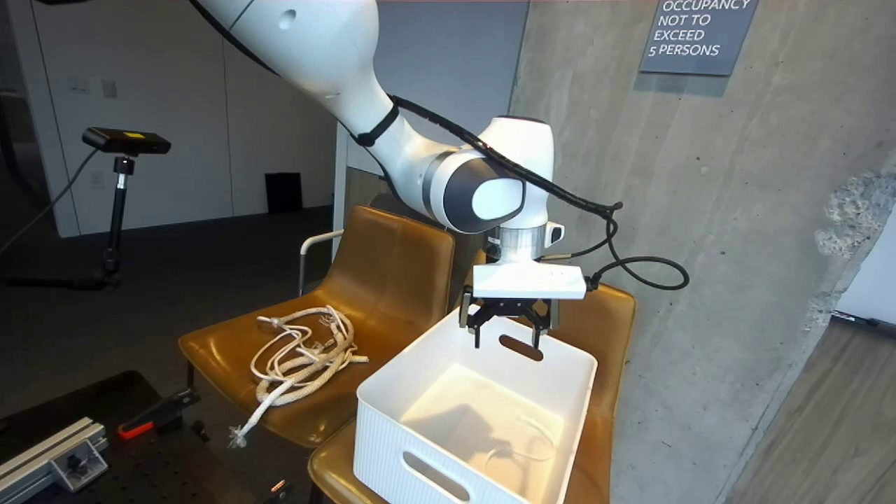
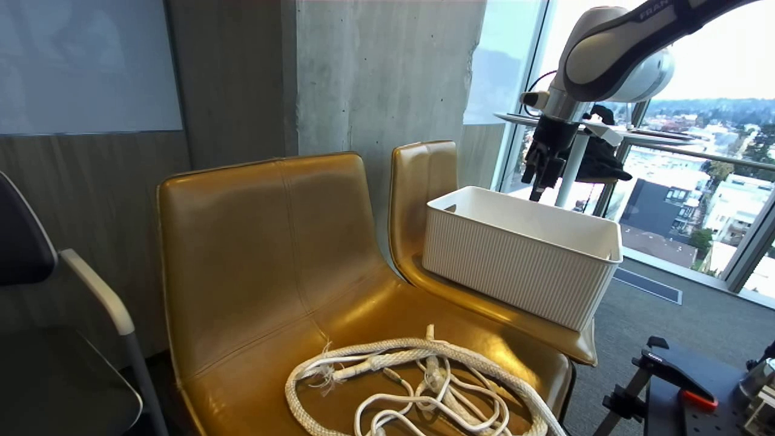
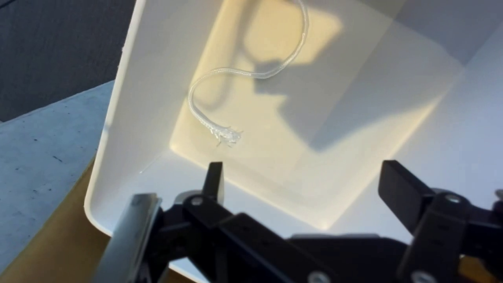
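Note:
My gripper (image 1: 507,343) points down over the end of a white ribbed bin (image 1: 392,427) that has handle slots. Its fingers (image 3: 401,192) stand wide apart with nothing between them in the wrist view. Below them lies the bin's pale floor, with a thin white cord (image 3: 235,71) curling across it to a frayed end. In both exterior views a bundle of thick and thin white rope (image 2: 399,344) rests on the neighbouring brown chair (image 2: 260,242). The bin sits on another brown chair (image 2: 424,181).
A concrete wall (image 1: 700,210) rises behind the chairs. A camera on a stand (image 1: 126,140) is at the far left of an exterior view. Below it, a dark table carries a black and red clamp (image 1: 161,413) and an aluminium rail (image 1: 49,455). A window (image 2: 714,139) lies behind the arm.

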Controlling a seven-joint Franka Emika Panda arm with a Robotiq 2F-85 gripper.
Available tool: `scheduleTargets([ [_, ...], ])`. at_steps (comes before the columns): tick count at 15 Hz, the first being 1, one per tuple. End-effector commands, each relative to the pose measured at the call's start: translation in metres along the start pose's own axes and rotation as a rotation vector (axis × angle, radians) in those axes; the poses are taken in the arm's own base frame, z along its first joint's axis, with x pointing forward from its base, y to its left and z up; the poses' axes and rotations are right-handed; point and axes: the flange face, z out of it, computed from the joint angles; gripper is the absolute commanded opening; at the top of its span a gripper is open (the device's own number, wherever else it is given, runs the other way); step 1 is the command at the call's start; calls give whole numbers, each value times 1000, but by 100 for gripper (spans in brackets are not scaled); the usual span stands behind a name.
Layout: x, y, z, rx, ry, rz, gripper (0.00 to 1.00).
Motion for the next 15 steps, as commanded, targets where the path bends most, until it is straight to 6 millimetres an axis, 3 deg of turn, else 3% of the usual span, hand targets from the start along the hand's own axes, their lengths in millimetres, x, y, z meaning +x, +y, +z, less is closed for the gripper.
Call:
scheduleTargets([
  [1, 23, -27, 8, 43, 3, 13, 100],
  [3, 19, -39, 18, 52, -14, 28, 100],
  [7, -13, -48, 47, 50, -80, 98, 100],
  [10, -34, -67, 71, 27, -133, 142, 100],
  [15, -45, -102, 104, -44, -202, 199, 100],
])
